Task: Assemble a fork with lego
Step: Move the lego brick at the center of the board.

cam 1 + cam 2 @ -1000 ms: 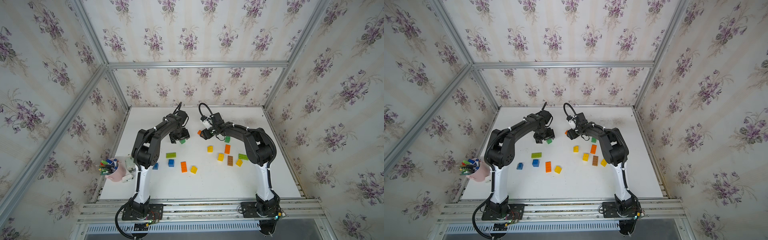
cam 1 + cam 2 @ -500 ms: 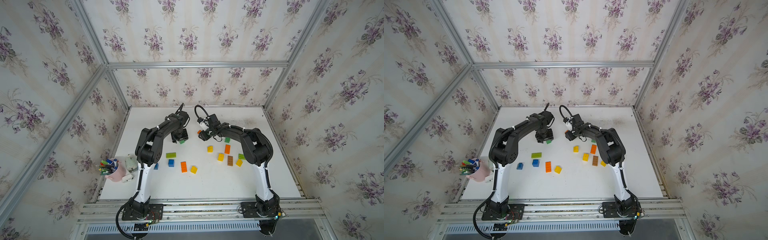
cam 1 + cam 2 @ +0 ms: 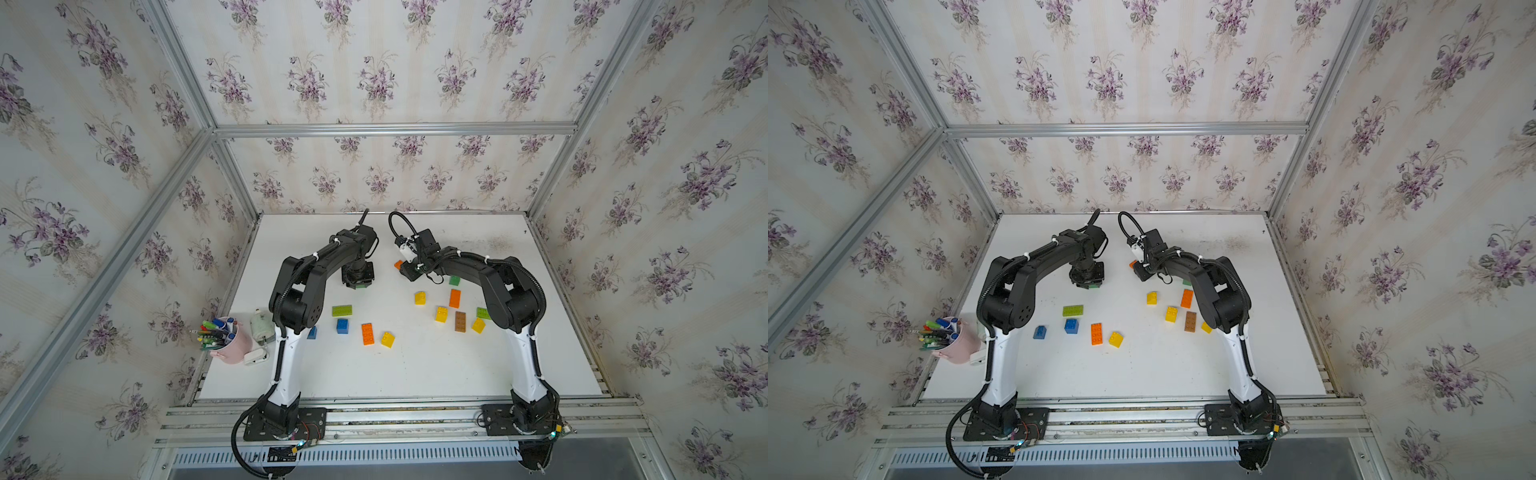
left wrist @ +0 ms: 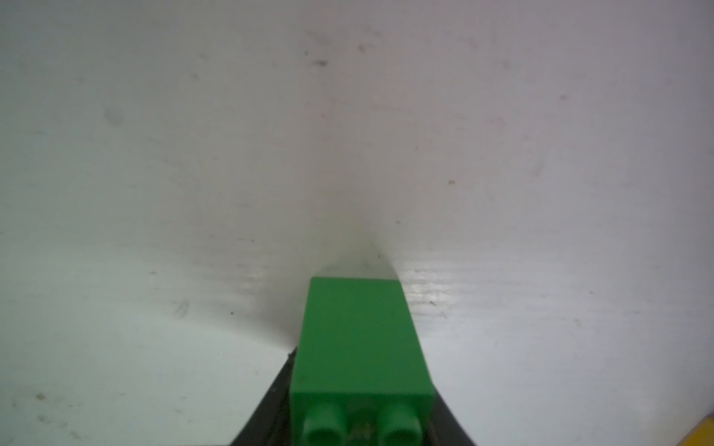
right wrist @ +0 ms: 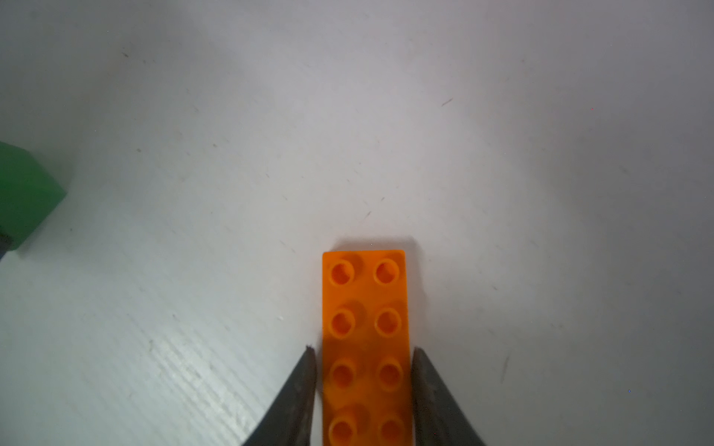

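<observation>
At far middle of counter point(image 3: 415, 374): left pincer point(image 4: 359, 386), wide a second ago, now clamps green brick point(image 4: 359, 336); right pincer point(image 5: 363, 351) likewise closes on flat-lying orange brick point(image 5: 365, 309). Lift and joining judged next. Other lego point(image 3: 441, 314) loose nearer.

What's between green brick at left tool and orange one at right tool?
Only bare table between green brick and orange brick; right wrist view.
</observation>
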